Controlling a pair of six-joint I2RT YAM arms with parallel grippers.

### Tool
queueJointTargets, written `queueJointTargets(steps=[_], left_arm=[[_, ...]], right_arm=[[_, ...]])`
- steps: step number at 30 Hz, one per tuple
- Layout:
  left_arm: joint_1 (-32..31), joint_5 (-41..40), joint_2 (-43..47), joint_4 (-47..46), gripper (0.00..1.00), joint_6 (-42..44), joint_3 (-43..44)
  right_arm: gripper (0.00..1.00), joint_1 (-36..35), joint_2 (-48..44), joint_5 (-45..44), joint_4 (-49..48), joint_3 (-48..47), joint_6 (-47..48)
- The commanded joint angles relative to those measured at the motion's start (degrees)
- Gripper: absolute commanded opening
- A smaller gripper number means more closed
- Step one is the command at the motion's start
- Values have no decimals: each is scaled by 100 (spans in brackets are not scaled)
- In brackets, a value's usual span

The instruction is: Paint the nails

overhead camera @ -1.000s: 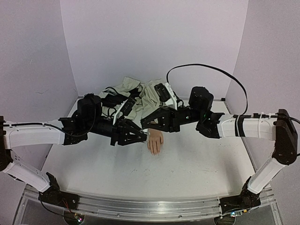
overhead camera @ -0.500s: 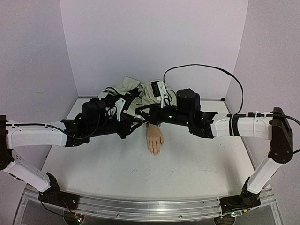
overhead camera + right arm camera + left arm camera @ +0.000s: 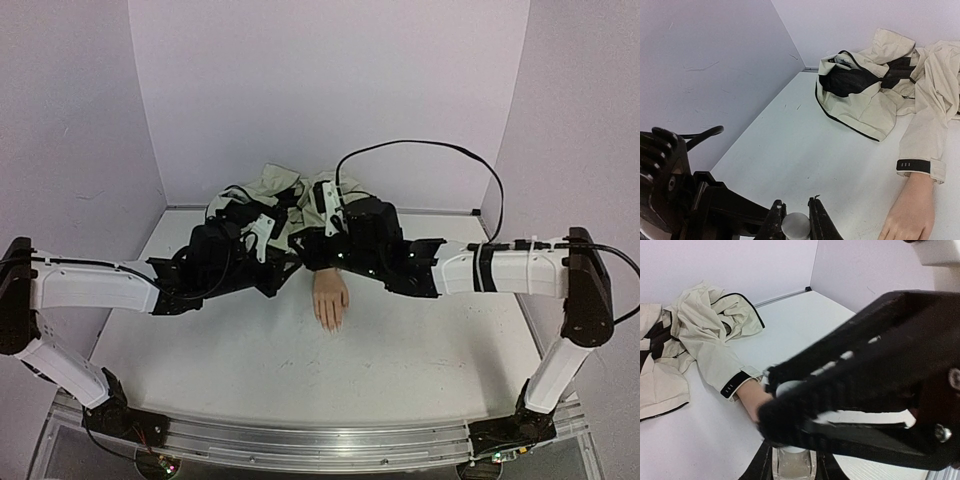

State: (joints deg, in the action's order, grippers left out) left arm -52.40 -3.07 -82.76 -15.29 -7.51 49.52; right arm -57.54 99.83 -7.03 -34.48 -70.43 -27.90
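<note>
On the far left my left arm [image 3: 90, 285] reaches in low over the white table [image 3: 420, 360]. The left gripper [image 3: 282, 267] is clenched on a small bottle [image 3: 792, 466], which stands upright between its fingers [image 3: 761, 467] in the left wrist view. Just right of it the right gripper [image 3: 796, 217] meets it nose to nose, its fingers [image 3: 816, 220] pinched on the bottle's round white cap [image 3: 795, 227].

Behind both grippers a cream jacket [image 3: 285, 188] with black trim lies crumpled against the back wall. One sleeve [image 3: 927, 130] runs forward and ends in a dark cuff [image 3: 914, 165].

Out of that cuff comes the mannequin hand [image 3: 330, 300]. It is pale peach, lies flat and palm down on the table near the middle, and its fingers point toward me. It sits just in front of the two grippers and slightly to their right, apart from both. The nails [image 3: 330, 323] are at the near fingertips, but from overhead they are too small for me to tell their colour, and the right wrist view cuts the fingertips off.

The right arm [image 3: 510, 270] stretches in from the far right.
</note>
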Motion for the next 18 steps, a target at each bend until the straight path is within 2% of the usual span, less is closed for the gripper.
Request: queueJointTargets(steps=[1, 3, 7, 9, 11, 14, 18], left_arm=[[125, -317, 534, -545, 0, -239, -213], [125, -85, 697, -488, 0, -289, -337], [133, 275, 886, -301, 0, -340, -438], [134, 791, 950, -266, 0, -340, -431], [134, 1361, 979, -256, 0, -295, -360], [134, 2384, 956, -255, 0, -224, -202], [134, 3910, 841, -264, 0, -273, 94]], right_arm=[[28, -36, -717, 720, 106, 49, 333], [43, 62, -1011, 959, 57, 204, 413], [58, 280, -1443, 1400, -16, 532, 587], [60, 447, -1608, 1634, -35, 721, 596], [58, 708, -1738, 2125, -181, 963, 476], [54, 1143, -1815, 3452, -730, 1313, 111], [53, 1228, -1778, 4789, -1633, 1610, -213]])
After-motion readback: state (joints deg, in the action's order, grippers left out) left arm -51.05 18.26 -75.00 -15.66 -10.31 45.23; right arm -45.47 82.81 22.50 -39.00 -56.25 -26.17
